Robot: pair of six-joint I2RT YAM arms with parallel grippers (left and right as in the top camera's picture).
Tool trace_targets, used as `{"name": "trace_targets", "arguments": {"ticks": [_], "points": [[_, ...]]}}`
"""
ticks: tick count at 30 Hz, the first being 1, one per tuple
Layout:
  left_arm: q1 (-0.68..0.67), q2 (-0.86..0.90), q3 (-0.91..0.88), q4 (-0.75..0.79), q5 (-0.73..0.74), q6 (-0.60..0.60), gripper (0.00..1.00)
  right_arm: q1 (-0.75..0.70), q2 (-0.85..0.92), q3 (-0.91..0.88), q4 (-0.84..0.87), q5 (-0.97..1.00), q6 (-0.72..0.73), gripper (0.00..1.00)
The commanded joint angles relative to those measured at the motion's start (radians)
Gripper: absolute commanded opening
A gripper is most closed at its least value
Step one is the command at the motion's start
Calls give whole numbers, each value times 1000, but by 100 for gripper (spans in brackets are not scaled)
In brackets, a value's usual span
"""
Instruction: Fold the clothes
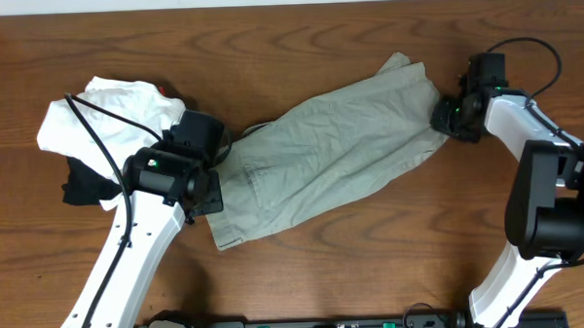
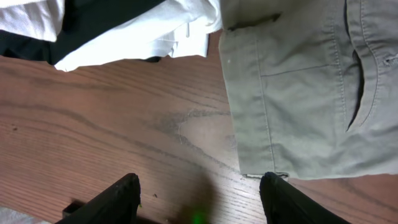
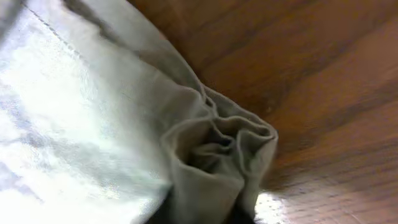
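Khaki shorts point(image 1: 331, 153) were laid diagonally, near-left to far-right; their far-right end was pinched by the right hand point(image 1: 442, 118), while the left hand point(image 2: 199, 190) was held wide.

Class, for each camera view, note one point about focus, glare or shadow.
Overhead: even light, the shorts sharp. Left wrist: stitching crisp, dark jaws at the bottom edge underlit. Right wrist: very close, fabric soft and washed out at left, glare on the table at the bottom.

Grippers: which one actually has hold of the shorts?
The right gripper: shut on a bunched corner of the khaki shorts. The left gripper is open over the wooden table, beside the shorts' other end, holding nothing.
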Motion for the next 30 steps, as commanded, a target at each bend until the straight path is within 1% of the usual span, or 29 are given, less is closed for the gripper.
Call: {"name": "trace_targets", "arguments": {"ticks": [1, 4, 7, 11, 12, 13, 14, 15, 16, 18, 20, 21, 22, 23, 24, 26, 30], "points": [[5, -8, 27, -2, -1, 2, 64, -32, 24, -10, -12, 15, 6, 1], [5, -8, 27, 8, -1, 2, 65, -97, -37, -8, -40, 132, 7, 1], [5, -8, 27, 15, -1, 2, 65, -193, -109, -7, -85, 241, 7, 1], [5, -7, 27, 33, 4, 3, 65, -298, -164, -7, -146, 163, 6, 1], [5, -7, 27, 43, 17, 3, 64, -313, -172, -7, -162, 117, -8, 7], [5, -7, 27, 56, 37, 3, 65, -321, -178, -7, -167, 81, -29, 21], [4, -7, 26, 79, 85, 10, 65, -330, -188, -7, -170, 34, -54, 44], [3, -6, 26, 99, 130, 15, 65, -334, -201, -7, -170, 0, -61, 49], [0, -5, 26, 117, 168, 17, 65, -335, -214, -7, -169, -31, -61, 50], [-11, 0, 26, 151, 235, 23, 64, -333, -244, -6, -160, -72, -61, 43], [-32, 12, 26, 177, 262, 29, 63, -333, -267, -6, -159, -76, -58, 35], [-47, 20, 24, 188, 262, 29, 59, -330, -274, -6, -158, -82, -55, 28], [-61, 29, 22, 200, 262, 29, 55, -327, -276, -6, -158, -87, -51, 18], [-79, 42, 17, 216, 262, 29, 51, -320, -275, -6, -157, -90, -49, 12], [-95, 56, 12, 232, 262, 29, 44, -310, -267, -6, -157, -88, -49, 10], [-127, 93, -2, 267, 262, 30, 35, -289, -244, -6, -156, -85, -49, 6], [-180, 206, -6, 304, 262, 52, 26, -235, -165, -6, -123, -86, -48, 1]]}}
